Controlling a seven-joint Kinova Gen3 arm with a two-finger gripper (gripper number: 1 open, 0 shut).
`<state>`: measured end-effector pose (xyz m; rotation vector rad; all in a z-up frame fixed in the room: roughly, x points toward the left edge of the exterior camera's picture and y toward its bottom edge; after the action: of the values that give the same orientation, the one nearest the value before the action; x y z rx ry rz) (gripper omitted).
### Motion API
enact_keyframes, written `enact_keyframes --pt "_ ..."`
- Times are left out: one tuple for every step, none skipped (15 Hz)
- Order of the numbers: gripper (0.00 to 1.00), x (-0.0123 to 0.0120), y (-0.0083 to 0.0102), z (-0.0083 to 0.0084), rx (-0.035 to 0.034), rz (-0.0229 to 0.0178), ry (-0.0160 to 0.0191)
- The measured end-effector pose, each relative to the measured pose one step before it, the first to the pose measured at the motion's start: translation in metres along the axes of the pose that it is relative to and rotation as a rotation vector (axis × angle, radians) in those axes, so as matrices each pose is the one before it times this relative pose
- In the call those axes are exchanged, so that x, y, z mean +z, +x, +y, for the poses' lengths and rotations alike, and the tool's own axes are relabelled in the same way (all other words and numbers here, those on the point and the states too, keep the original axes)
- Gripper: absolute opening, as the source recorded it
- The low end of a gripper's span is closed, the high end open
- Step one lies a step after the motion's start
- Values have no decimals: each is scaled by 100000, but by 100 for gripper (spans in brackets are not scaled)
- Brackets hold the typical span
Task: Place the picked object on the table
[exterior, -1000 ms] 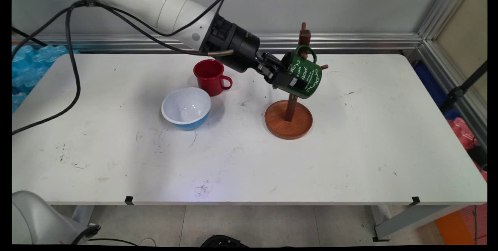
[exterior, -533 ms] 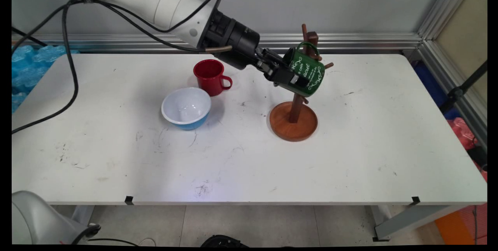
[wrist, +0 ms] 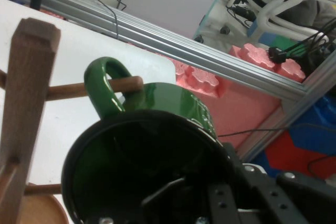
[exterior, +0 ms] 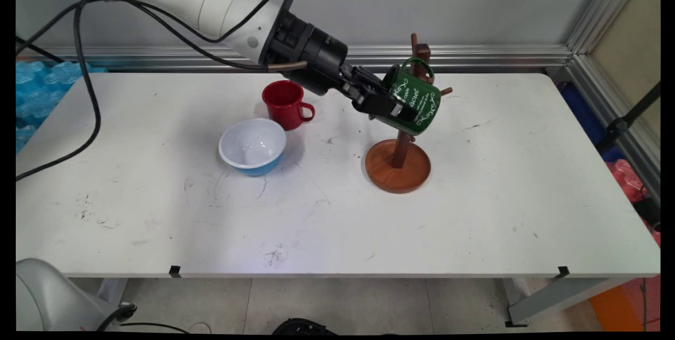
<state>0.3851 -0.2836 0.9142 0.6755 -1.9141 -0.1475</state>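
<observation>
Tool (exterior: 393, 109) clamped on your green mug (exterior: 414, 102): its handle rides a rack (exterior: 399, 161) peg, so sideways pull could topple the rack.

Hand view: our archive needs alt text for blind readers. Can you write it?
The gripper holds a green mug by its rim, mouth toward the camera, with the handle looped over a peg of a wooden mug tree. Behind lie a white table and an aluminium rail.

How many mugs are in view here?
2. A red mug stands on the table behind the blue bowl; a green mug is held by the pincer, its handle over a rack peg.
</observation>
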Motion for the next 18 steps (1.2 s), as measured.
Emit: enact_keyframes --pt "0 -39 14 66 139 -46 -224" --pt "0 -38 20 66 137 -20 -243" --pt "0 -28 16 59 105 -44 -237" --pt "0 -29 26 71 94 -4 -236" --pt "0 -28 29 81 63 7 -243" --pt "0 -23 44 119 82 35 -326" --pt "0 -25 44 152 72 28 -422" --pt "0 -15 46 148 83 -1 -423" --pt "0 -13 27 107 60 2 -287" --pt "0 -40 37 170 80 41 -414" --pt "0 -33 50 209 206 -17 -563" --pt "0 -36 53 202 299 0 -539" --pt "0 -34 43 180 449 -41 -492" --pt "0 -21 35 142 522 -84 -461" --pt "0 -25 33 164 1270 -248 -580" --pt "0 -31 28 132 1612 -320 -409" --pt "0 -29 41 113 1567 -317 -348" --pt "0 -35 29 65 1187 -307 -105"
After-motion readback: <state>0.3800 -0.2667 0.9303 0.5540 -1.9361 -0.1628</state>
